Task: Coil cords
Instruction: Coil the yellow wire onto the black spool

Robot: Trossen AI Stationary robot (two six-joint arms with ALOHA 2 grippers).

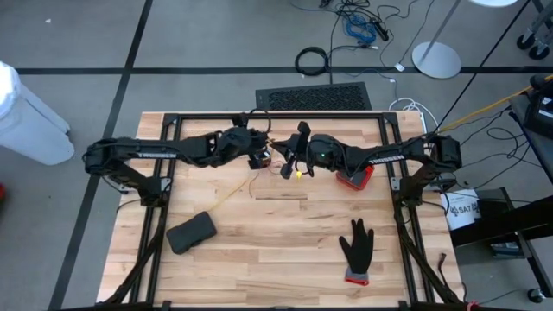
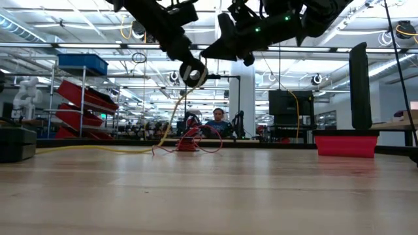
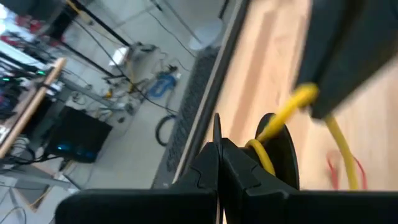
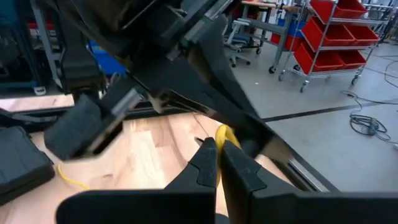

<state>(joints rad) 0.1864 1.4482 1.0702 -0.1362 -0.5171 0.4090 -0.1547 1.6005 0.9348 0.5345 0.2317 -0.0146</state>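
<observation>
My left gripper is shut on a small black spool that carries the yellow-tan cord, high above the table's far middle. My right gripper faces it, close by, shut on the same cord a short way off the spool. From my right gripper's fingertips the cord hangs down onto the table and trails toward the left. The red cord lies in loose loops on the wood below the grippers. My left gripper pinches one thin flange of the spool between its two fingers, coming from the table's left and slanting slightly down. The spool is lifted clear, its other flange beside the fingers, yellow turns between them. My right gripper pinches the yellow-tan cord between its fingertips, coming nearly level from the table's right. That short stretch runs straight from the fingers to the spool, clear of the table.
A black pouch lies near the left front, and a black glove with a red cuff near the right front. A red box sits under the right arm. A black grille lies at the far edge.
</observation>
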